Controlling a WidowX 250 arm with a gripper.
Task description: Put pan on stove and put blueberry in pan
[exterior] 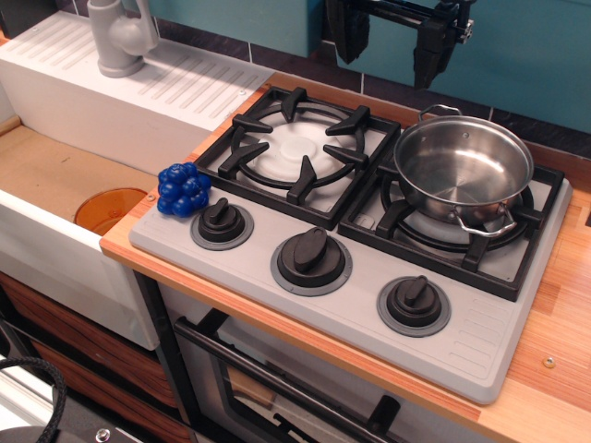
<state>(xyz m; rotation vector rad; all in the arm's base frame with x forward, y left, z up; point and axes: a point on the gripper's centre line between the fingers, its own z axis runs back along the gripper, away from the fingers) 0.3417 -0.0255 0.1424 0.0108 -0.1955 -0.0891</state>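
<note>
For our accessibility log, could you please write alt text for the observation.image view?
A steel pan sits on the right burner of a grey toy stove, while a blueberry rests at the stove's left edge near a sink. The open black gripper hangs above, holding nothing.

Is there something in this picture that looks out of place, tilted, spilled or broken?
Nothing is spilled or broken. The shiny steel pan sits level on the right burner of the grey stove. Only the small blue bumpy blueberry looks misplaced, resting at the stove's left corner.
</note>
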